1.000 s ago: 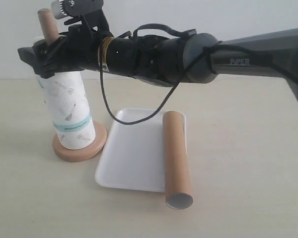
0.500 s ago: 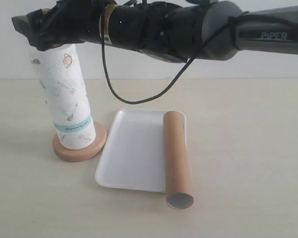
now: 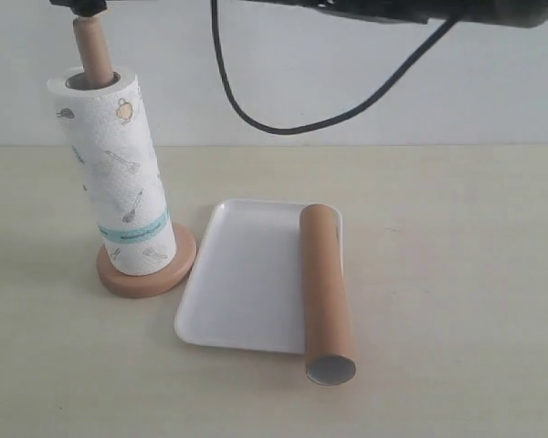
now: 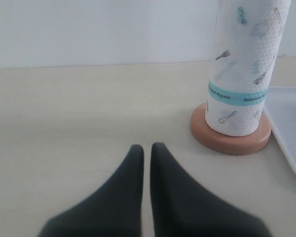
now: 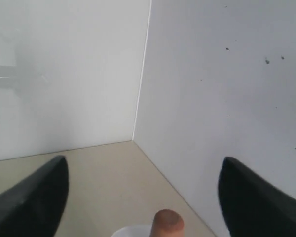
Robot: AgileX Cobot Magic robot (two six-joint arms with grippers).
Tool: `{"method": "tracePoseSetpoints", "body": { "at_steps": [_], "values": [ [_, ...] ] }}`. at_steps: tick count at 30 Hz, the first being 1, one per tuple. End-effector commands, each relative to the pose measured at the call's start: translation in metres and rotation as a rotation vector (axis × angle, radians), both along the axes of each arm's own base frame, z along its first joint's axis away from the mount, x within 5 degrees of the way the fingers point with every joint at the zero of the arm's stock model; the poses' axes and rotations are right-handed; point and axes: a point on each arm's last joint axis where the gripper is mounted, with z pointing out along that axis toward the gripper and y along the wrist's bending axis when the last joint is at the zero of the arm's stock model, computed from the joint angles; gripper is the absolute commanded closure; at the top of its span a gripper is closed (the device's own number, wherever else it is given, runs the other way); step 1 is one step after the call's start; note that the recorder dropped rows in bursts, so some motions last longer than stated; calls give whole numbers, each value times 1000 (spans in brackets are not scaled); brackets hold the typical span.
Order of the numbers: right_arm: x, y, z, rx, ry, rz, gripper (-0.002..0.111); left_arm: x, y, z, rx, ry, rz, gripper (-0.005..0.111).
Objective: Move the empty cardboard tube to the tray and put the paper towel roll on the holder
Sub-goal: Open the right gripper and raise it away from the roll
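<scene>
Worryingly, with the paper towel roll (image 3: 119, 173) sitting on the holder (image 3: 135, 279) at 9 o'clock of the tray (image 3: 242, 283), the empty cardboard tube (image 3: 324, 283) is balancing along its 3 o'clock rim, probably rolling off if nudged, while the right jaws are gaping empty and the left jaws are pressing together on nothing.

Plain lab setup, beige tabletop (image 3: 457, 274), white walls (image 3: 365, 82)

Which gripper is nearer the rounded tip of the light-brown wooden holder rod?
Right. The right gripper hangs open just above the rod tip; the left gripper sits shut well above the table, off to the side of the holder's disc base.
</scene>
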Motion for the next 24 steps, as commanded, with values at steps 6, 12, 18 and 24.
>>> {"method": "tracePoseSetpoints", "body": {
  "at_steps": [6, 12, 18, 24],
  "values": [
    [-35, -42, 9, -36, 79, -67, 107, 0, -1, -1, -6, 1, -6, 103],
    [-53, -82, 1, -86, 106, -268, 106, 0, -1, -1, -6, 1, -6, 103],
    [-96, -118, -8, -95, 115, -246, 106, 0, -1, -1, -6, 1, -6, 103],
    [-125, -148, -2, -61, 85, -283, 106, 0, -1, -1, -6, 1, -6, 103]
  ]
}}
